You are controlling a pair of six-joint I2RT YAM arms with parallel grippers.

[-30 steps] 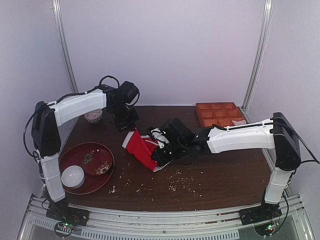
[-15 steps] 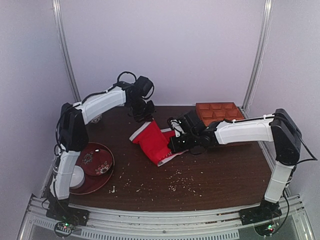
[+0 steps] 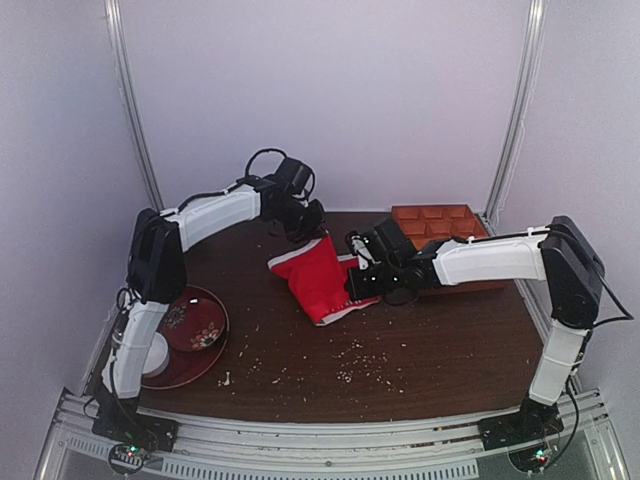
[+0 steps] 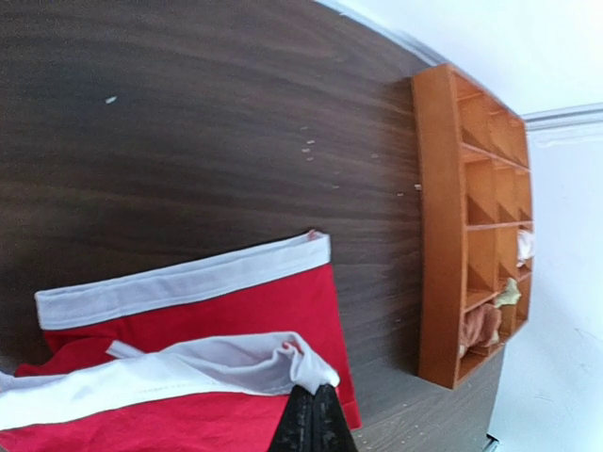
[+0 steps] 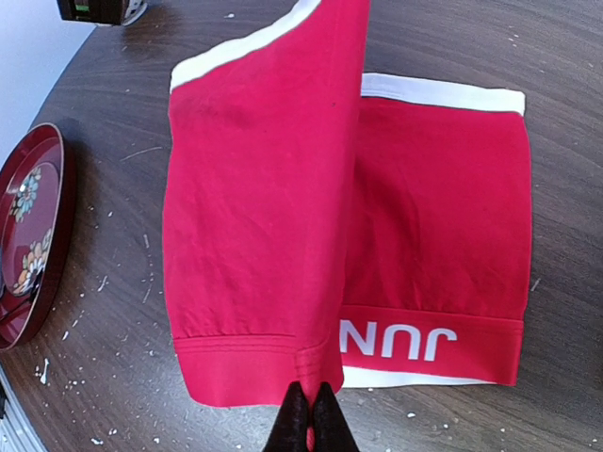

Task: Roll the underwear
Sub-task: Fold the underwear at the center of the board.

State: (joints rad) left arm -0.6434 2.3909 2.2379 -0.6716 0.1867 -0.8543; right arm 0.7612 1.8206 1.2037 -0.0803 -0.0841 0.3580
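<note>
The big dark brown table (image 3: 430, 340) holds everything. Near its back middle lies the red underwear (image 3: 318, 282) with white trim, partly folded over itself. It is just beside an orange box (image 3: 440, 222) with many little rooms, and some of them hold tan cloth. A round dark red tray (image 3: 195, 325) sits by the left edge. The left tool (image 4: 314, 400) is pinched tight on a white leg hem. The right tool (image 5: 309, 403) is pinched tight on a red edge, holding that flap up. White letters (image 5: 398, 341) read "JUN". Tiny pale crumbs (image 3: 362, 360) dot the table
</note>
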